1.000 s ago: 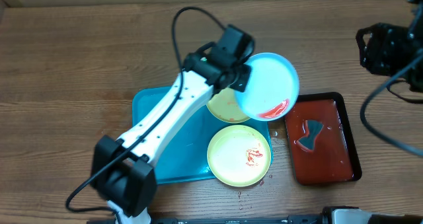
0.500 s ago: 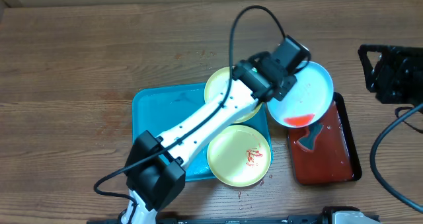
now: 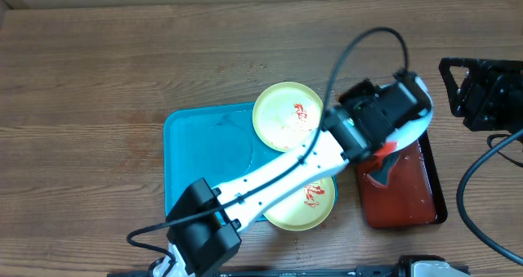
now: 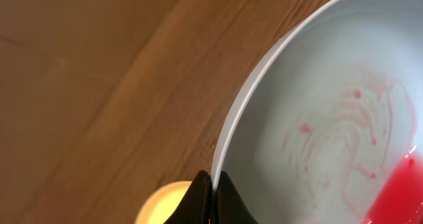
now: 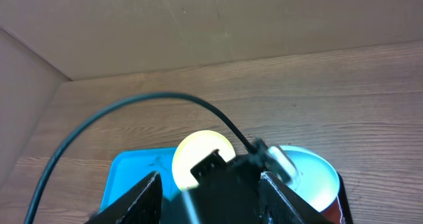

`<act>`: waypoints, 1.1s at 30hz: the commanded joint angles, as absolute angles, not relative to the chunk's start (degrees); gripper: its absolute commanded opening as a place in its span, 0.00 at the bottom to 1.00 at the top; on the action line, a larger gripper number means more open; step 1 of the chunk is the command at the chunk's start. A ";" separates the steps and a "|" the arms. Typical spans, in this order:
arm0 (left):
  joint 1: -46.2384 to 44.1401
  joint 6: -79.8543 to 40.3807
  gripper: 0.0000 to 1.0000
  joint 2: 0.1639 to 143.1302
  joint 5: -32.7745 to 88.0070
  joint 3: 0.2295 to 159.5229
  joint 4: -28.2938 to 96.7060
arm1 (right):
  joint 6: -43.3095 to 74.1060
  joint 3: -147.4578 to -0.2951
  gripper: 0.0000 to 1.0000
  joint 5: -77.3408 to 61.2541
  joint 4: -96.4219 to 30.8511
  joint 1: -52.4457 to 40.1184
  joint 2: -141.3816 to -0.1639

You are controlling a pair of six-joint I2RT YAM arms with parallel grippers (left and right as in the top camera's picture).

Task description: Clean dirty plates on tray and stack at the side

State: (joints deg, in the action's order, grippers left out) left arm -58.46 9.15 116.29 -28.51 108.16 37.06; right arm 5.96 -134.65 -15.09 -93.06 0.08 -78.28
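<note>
My left gripper (image 3: pixel 391 112) (image 4: pixel 213 192) is shut on the rim of the pale blue dirty plate (image 3: pixel 418 105) (image 4: pixel 330 112) (image 5: pixel 312 178). It holds the plate steeply tilted above the dark red tray (image 3: pixel 409 203), and red sauce (image 4: pixel 404 191) pools at the plate's low edge. One green-rimmed plate (image 3: pixel 286 118) (image 5: pixel 200 147) lies at the turquoise tray's (image 3: pixel 196 150) (image 5: pixel 129 174) far right corner. My left arm partly covers the other green-rimmed plate (image 3: pixel 309 202) at the tray's near right corner. My right gripper (image 3: pixel 467 93) (image 5: pixel 210 179) hangs open at the right, holding nothing.
The dark red tray holds red liquid and a dark scrap (image 3: pixel 382 169). A black cable (image 3: pixel 359 44) arcs above my left arm. Red spots mark the wood near the tray's front right corner. A cardboard wall (image 5: pixel 198 26) lines the table's far edge.
My left arm has swung right with the pale blue plate, from above the turquoise tray to above the dark red tray, tilting it more steeply. The far green-rimmed plate is uncovered.
</note>
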 commanded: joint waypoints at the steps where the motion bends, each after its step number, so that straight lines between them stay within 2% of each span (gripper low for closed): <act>1: -60.25 15.16 0.05 116.90 -36.95 110.08 35.35 | 5.48 -135.83 0.49 -15.62 -92.92 0.34 -77.89; 12: -60.80 23.05 0.04 116.90 -39.59 110.08 33.54 | 5.48 -135.83 0.49 -15.62 -92.73 0.34 -77.89; 23: -62.35 40.42 0.05 116.90 -42.63 109.95 27.83 | 5.48 -135.83 0.49 -15.59 -92.40 0.34 -77.89; 33: -62.70 44.77 0.05 116.90 -42.61 109.86 27.55 | 5.50 -135.83 0.49 -15.62 -92.33 0.34 -77.89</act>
